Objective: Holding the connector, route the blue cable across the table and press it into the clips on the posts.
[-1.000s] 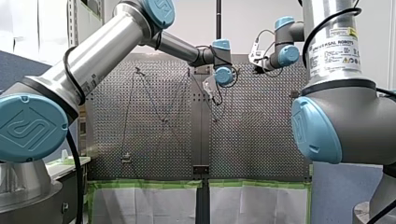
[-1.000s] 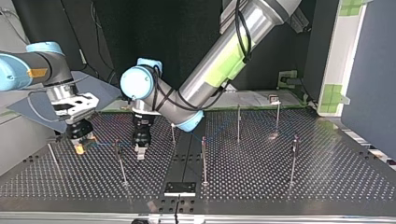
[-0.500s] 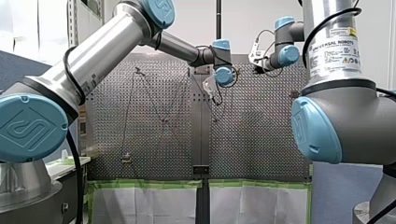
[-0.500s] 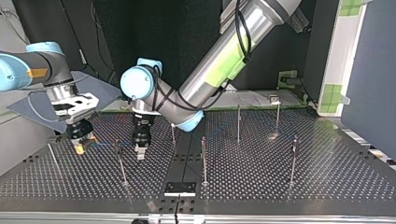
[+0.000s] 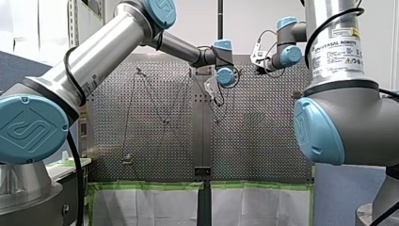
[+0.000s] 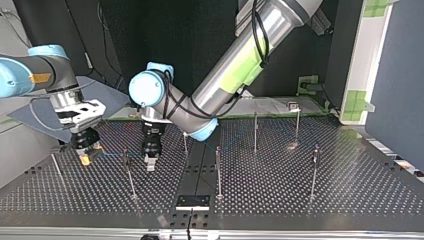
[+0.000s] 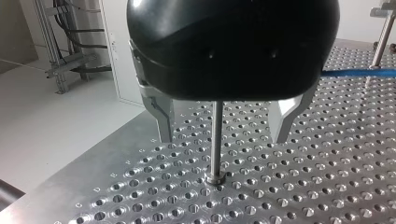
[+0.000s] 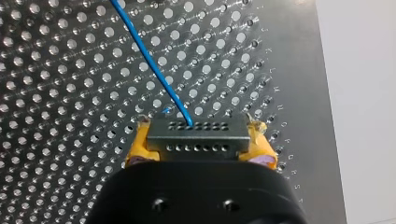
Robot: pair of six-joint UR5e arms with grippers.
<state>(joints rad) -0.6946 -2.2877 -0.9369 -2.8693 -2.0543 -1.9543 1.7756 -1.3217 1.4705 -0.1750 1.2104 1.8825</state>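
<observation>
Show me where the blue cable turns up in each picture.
Front view: too faint to tell.
Top view: blue cable at the left, beside my right claw.
Left wrist view: beside my left claw, past a post.
Right wrist view: running into the connector.
Shared landmark: perforated table.

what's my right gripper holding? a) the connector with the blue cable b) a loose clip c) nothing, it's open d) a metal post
a: in the right wrist view the right gripper is shut on the connector, with the blue cable leaving it.
</observation>
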